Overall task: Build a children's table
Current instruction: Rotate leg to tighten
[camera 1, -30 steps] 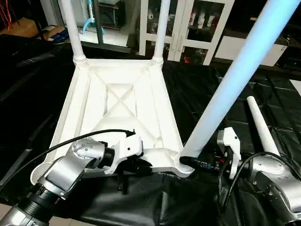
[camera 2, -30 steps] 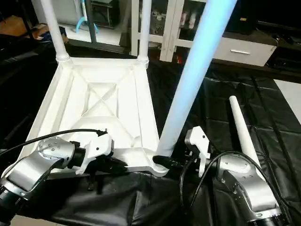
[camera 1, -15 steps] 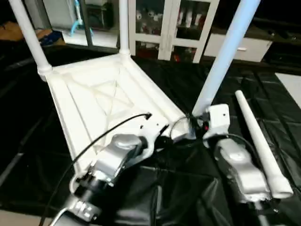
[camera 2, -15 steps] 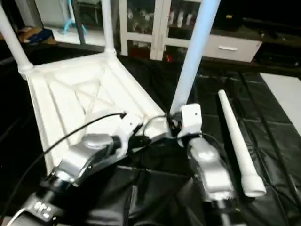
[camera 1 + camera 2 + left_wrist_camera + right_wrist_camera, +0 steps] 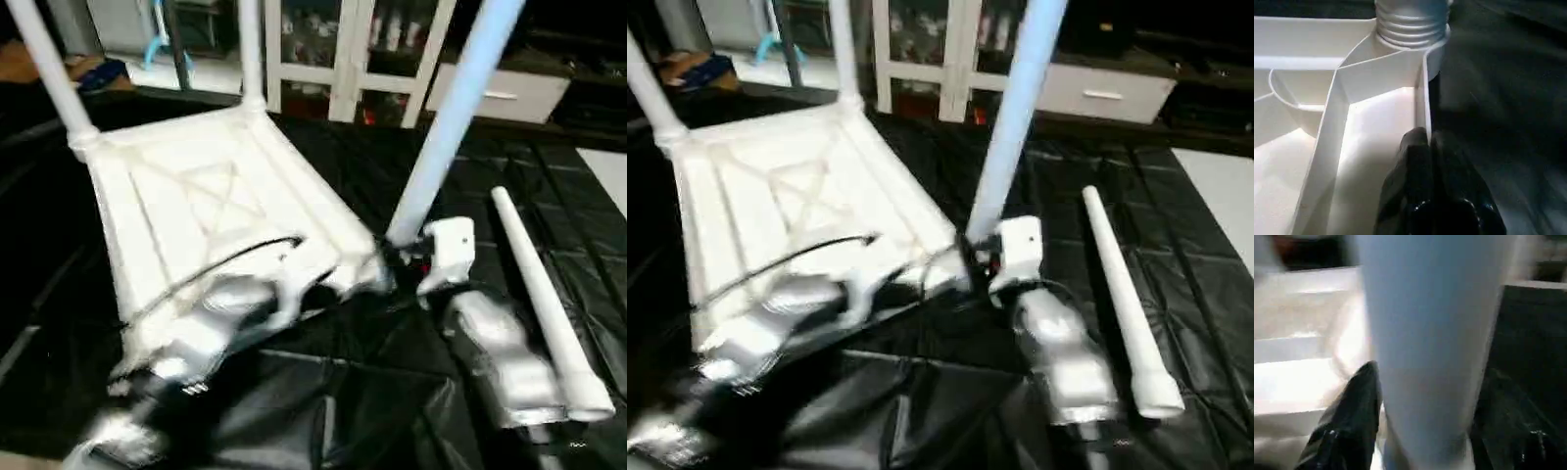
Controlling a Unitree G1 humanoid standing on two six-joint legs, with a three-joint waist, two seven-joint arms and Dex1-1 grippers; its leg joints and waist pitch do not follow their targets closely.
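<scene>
Left gripper (image 5: 1431,147) pinched on table top (image 5: 186,196) rim — right gripper (image 5: 1422,406) fingers straddling leg (image 5: 446,108)

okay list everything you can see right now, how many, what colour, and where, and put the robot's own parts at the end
Top: one, white, lying underside up with X ribs on the black sheet.
Fitted legs: three, white, standing up from corner sockets, two at the far end, one at the near right corner.
Loose leg: one, white, lying on the sheet to the right of the top.
Sheet: one, black, under everything.
Cabinet: one, white with glass doors, at the back.
Left pincer: one, black, closed on the top's near rim beside the threaded socket.
Right pincer: one, black, a finger on each side of the near right leg, low on it.
Forearms: two, silver, in the foreground.
</scene>
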